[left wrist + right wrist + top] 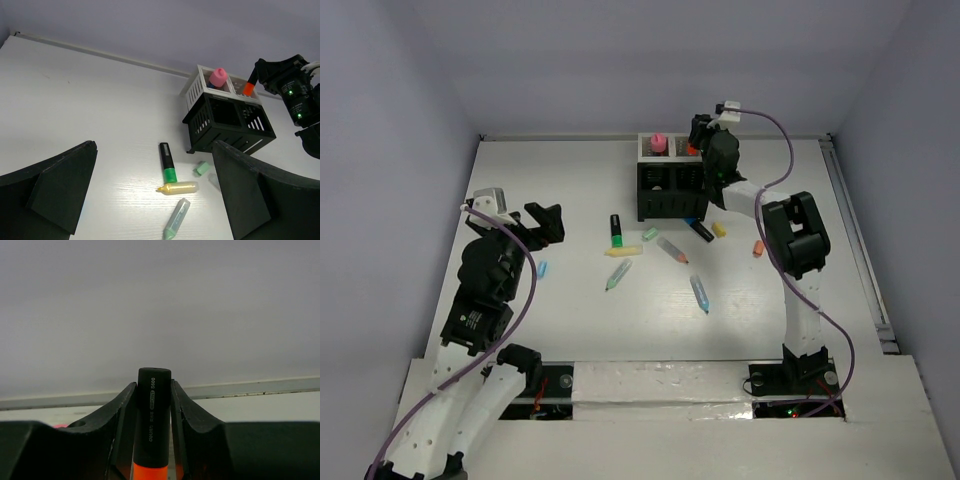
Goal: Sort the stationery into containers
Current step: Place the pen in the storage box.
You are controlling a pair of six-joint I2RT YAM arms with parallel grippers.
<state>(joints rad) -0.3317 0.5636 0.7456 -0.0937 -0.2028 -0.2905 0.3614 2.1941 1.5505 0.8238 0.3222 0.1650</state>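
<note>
The right gripper (154, 390) clamps the upright orange marker (152, 440), tip over the organizer's (200, 125) far-right white cell. The left gripper (548, 222), spread apart, sits well off at 8 o'clock.

Black-and-white mesh organizer (670, 205), pink tube (658, 142), orange marker (152, 425) (black barrel), white table (570, 320)

Lab test booth: white table (570, 190) boxed by blank walls (650, 60).
</note>
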